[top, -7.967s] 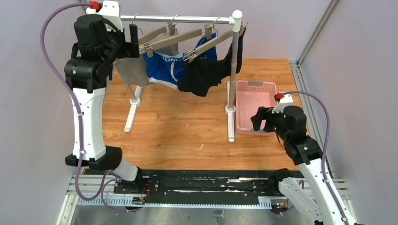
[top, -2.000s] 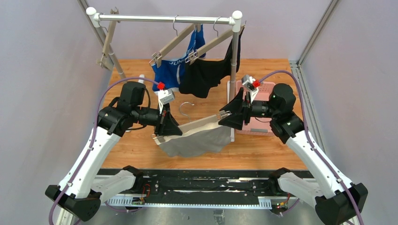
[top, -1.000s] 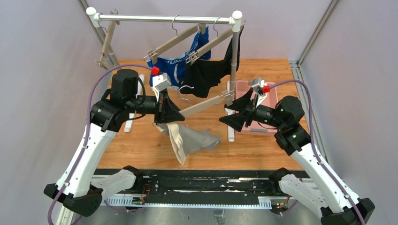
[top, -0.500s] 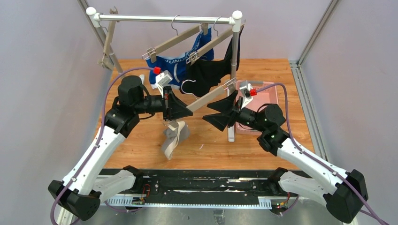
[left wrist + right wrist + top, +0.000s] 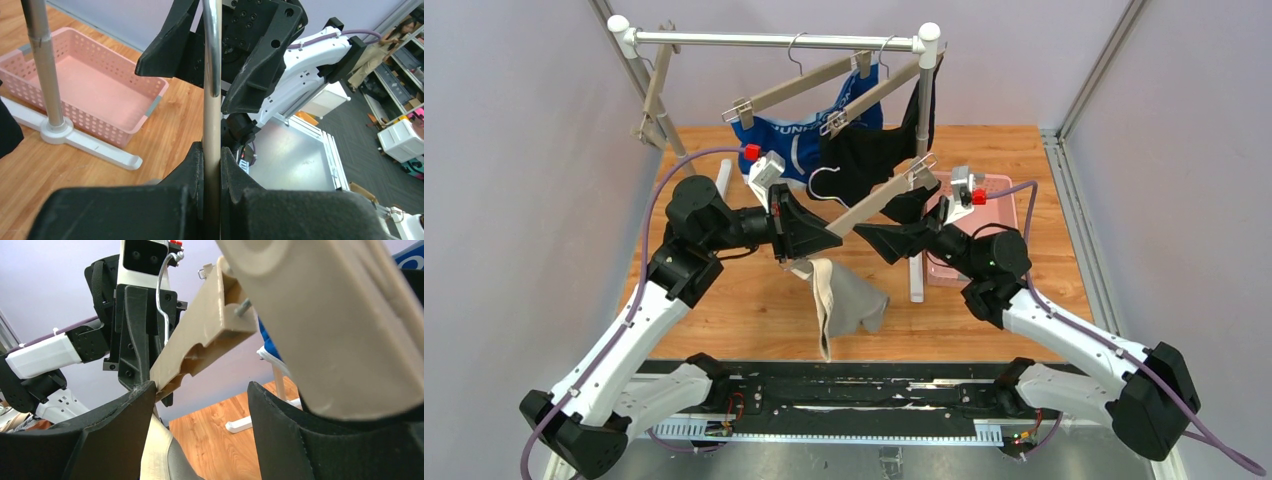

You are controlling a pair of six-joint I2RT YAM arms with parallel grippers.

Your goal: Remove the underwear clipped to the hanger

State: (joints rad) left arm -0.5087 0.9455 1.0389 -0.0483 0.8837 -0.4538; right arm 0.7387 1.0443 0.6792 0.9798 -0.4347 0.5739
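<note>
Three briefs, four wooden clip hangers, one rail stand, one pink basket, two robot arms

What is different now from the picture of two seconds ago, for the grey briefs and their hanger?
The grey briefs came off the right end of the hanger and now dangle from its left end alone. That right end rose toward the rack, with the right fingers open around it. Unchanged: left fingers shut on the hanger; blue briefs and black briefs clipped on the rack.

wooden table holds rack, pink basket
</note>
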